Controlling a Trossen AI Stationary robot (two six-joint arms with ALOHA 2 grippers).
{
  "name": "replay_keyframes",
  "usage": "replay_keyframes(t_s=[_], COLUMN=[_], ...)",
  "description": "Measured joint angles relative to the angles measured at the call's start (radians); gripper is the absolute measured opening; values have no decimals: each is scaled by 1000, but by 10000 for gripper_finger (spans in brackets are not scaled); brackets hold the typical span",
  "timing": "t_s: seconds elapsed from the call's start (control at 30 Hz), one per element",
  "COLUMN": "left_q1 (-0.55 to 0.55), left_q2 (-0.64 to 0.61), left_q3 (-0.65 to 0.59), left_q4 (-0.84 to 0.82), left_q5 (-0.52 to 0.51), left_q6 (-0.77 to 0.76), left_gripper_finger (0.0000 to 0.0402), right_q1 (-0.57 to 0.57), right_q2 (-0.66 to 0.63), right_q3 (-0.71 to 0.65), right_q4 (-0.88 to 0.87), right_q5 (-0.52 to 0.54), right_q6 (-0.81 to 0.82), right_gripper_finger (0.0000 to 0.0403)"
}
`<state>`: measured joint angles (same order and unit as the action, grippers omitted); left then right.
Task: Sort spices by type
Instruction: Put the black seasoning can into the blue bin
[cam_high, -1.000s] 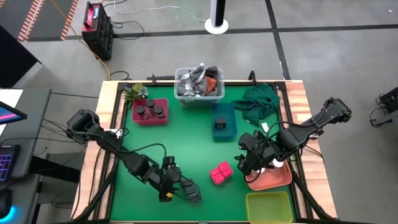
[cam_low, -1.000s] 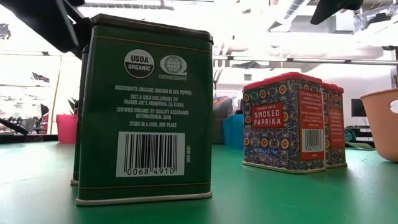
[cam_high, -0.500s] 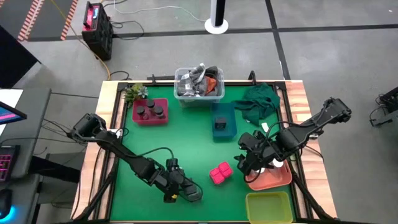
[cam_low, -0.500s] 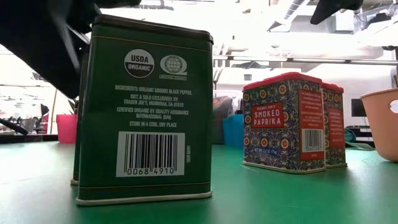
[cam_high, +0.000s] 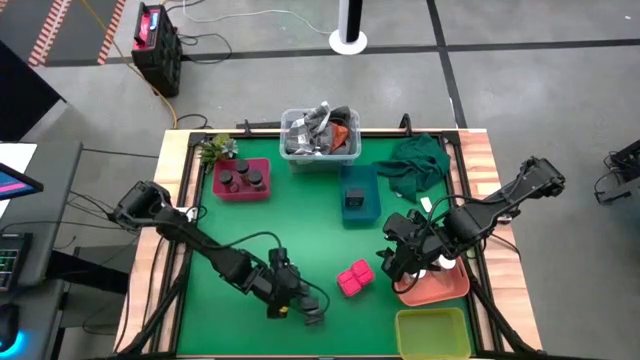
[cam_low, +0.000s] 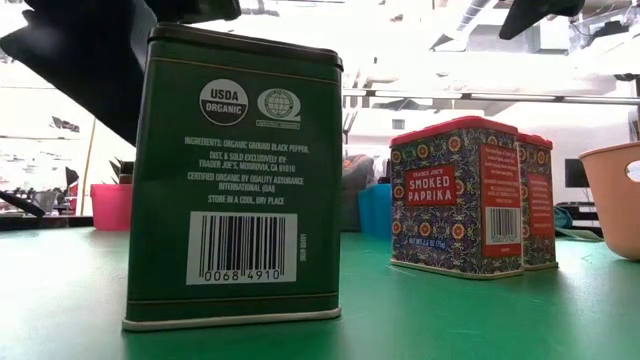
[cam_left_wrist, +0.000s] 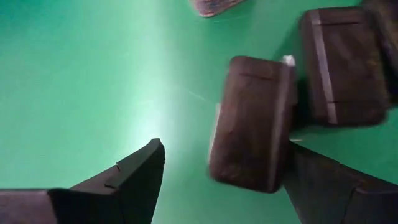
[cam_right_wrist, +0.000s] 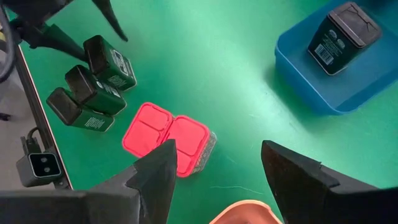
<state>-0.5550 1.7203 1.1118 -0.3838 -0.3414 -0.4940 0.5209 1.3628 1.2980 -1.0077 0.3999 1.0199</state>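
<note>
I see my left gripper (cam_left_wrist: 217, 180), fingers spread around a boxy dark-green metal tin (cam_left_wrist: 252, 121); right gripper (cam_right_wrist: 214, 168), fingers spread, hovers beside glossy red-lidded paprika tins (cam_right_wrist: 168, 138).

Paprika tins (cam_high: 352, 279) btwn pepper tins (cam_high: 305, 307) & tray (cam_high: 434, 285).

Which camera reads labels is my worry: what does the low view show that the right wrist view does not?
Only low view: the readable print on the nearest black pepper tin and the Smoked Paprika label on the paprika tins. Only right wrist view: three pepper tins clustered, and the paprika lids from above. Both: pepper and paprika tins, blue tray, orange tray.
</note>
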Motion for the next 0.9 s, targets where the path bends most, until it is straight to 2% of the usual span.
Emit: replay_keyframes(t_s=[0.13, 0.3, 0.6, 0.9], left_q1=[21, 62, 144, 304], left_q2=[0, 0, -1, -88], left_q3=[0, 0, 1, 6], left_q4=[65, 85, 41, 36], left_q5=[78, 143, 206, 205], left_q6=[128, 208, 268, 327], left_gripper_finger=[267, 230, 123, 124], right_q1=[0, 0, 0, -8], right_q2=[0, 0, 0, -3], right_q3=[0, 0, 0, 0], right_q4=[12, 29, 28, -68], right_q5=[13, 25, 25, 51], right_q6=[0, 0, 3, 93], right_gripper_finger=[260, 260, 260, 260])
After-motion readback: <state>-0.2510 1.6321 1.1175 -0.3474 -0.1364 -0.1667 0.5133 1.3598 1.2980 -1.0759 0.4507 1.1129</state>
